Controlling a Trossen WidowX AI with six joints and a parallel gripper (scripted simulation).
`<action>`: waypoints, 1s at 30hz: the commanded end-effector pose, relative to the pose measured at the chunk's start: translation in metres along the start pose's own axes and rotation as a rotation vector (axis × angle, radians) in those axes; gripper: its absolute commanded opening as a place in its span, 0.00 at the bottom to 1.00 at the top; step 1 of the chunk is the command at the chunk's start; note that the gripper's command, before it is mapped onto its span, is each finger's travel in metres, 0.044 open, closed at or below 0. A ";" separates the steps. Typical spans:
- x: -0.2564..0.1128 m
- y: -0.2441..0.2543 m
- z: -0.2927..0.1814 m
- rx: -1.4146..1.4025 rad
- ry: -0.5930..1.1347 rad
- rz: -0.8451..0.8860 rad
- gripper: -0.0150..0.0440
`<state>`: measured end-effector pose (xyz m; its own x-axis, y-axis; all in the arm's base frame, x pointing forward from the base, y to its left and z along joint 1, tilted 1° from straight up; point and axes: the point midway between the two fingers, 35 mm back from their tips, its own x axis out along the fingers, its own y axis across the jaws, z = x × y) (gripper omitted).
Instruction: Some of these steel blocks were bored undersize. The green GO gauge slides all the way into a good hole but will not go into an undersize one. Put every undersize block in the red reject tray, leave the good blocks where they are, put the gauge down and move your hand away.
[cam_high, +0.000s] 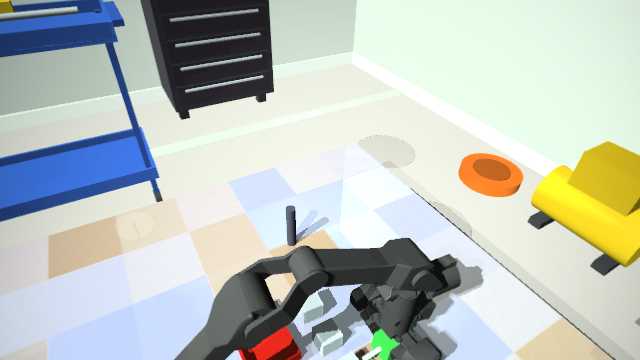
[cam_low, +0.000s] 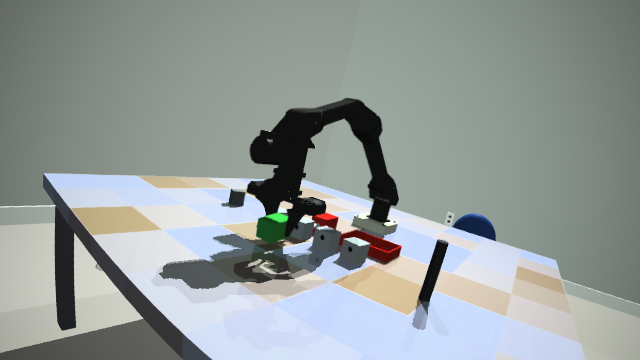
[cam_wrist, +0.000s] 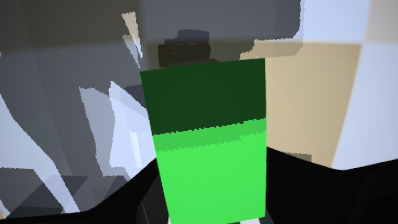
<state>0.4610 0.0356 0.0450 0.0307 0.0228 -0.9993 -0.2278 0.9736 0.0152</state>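
Positions are given left to right as seen in the exterior view. At the far left, the table (cam_low: 115, 220) (cam_high: 85, 310) extends toward the viewer, with a checkered top in pale blue, tan and off-white. A small dark gray block (cam_low: 236, 198) sits on it, apart from the other blocks.

Next is the gripper (cam_low: 283, 220) (cam_high: 392, 337) (cam_wrist: 205, 150), directed downward. Its fingers are clamped on the green body of the GO gauge (cam_low: 272, 228) (cam_high: 384, 344) (cam_wrist: 212, 170), which is suspended above the table. In the top view, the pale pin (cam_high: 371, 353) of the gauge projects from the green body on the side toward the blocks. Whether the pin enters a bore cannot be determined.

To the right, three steel blocks stand in a row: a rear block (cam_low: 303, 230), partly covered by a finger; a middle block (cam_low: 326, 242) (cam_high: 328, 341); and a front block (cam_low: 354, 253) (cam_high: 312, 307). Each presents a dark bore in its side face. A smaller red object (cam_low: 325, 220) is visible behind the row.

The red reject tray (cam_low: 392, 255) (cam_high: 280, 345) lies just beside the front block. The pale arm base (cam_low: 361, 223) is behind the tray. Farthest right on the table stands a dark rod (cam_low: 433, 270) (cam_high: 291, 226).
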 end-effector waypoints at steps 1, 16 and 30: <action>0.003 0.001 0.003 0.005 -0.012 0.000 0.25; 0.007 0.001 0.002 0.005 -0.029 0.000 0.25; 0.010 0.001 -0.003 0.005 -0.047 0.000 0.25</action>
<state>0.4584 0.0361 0.0314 0.0638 0.0275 -0.9976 -0.2265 0.9739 0.0123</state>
